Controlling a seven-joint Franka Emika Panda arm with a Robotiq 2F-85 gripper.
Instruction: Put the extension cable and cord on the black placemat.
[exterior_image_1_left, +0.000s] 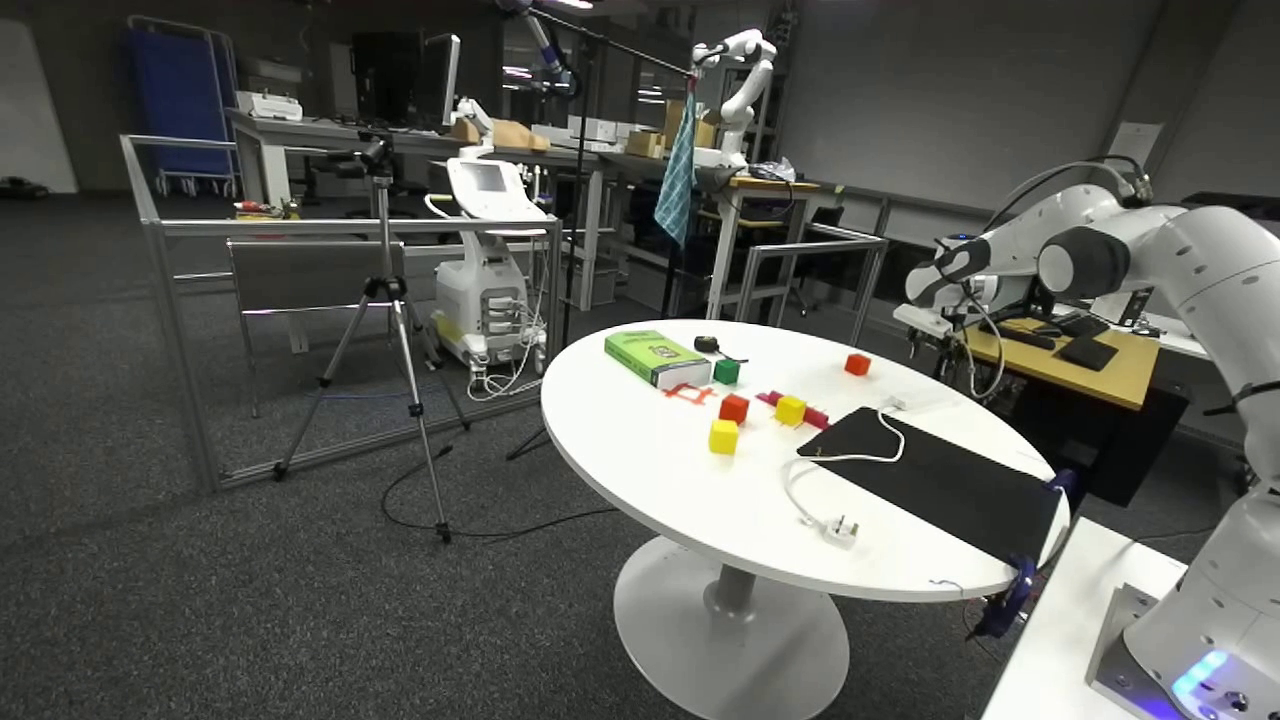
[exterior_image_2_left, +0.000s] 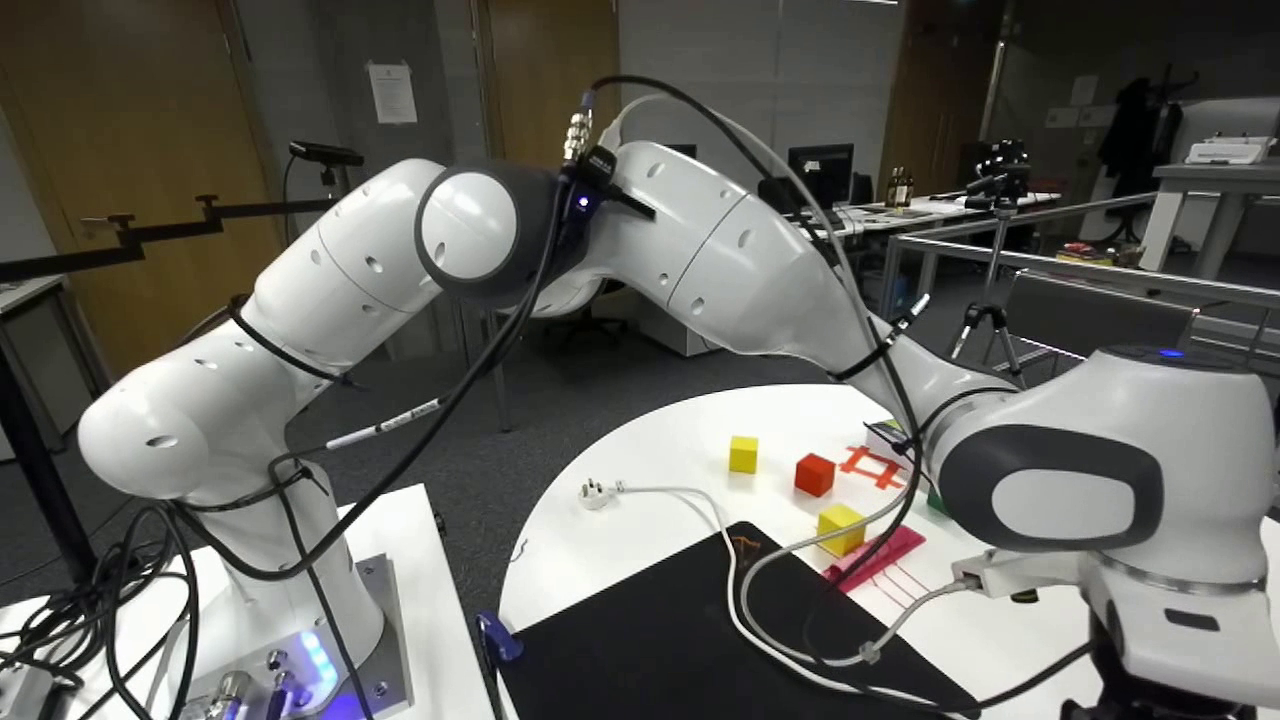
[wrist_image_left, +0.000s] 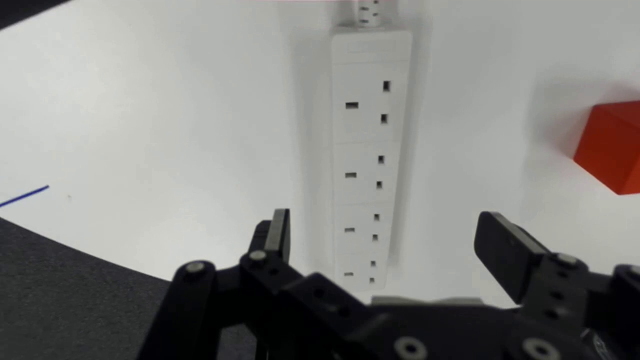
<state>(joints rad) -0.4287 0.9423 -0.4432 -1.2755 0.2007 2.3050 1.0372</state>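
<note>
Your gripper (wrist_image_left: 386, 227) is spread wide and holding nothing, its fingers appearing to straddle the 6 o'clock end of the extension block (wrist_image_left: 365, 150), which lies on the table (wrist_image_left: 150, 125) along a 12-to-6 line in the wrist view. The block looks nearer the finger at 8 o'clock than its mate at 4, so nudge towards 9 before going down; both pads should then meet its sides together and not skid it. Consider sliding towards 12 as well, since a hold nearer the middle would probably droop less. Descend straight, give the red cube (wrist_image_left: 612, 145) at 3 o'clock room, and close gently.

In an exterior view, the block sits just off the black placemat (exterior_image_1_left: 950, 490), at its 11 o'clock. The cord (exterior_image_1_left: 850, 458) crosses the mat and runs on to the plug (exterior_image_1_left: 840, 532), which rests on the table at 8 o'clock. Once you have a grip, lift low and carry towards 5, leaving slack; a quick pull could drag the cord askew. The plug will likely need 1 more pick.
</note>
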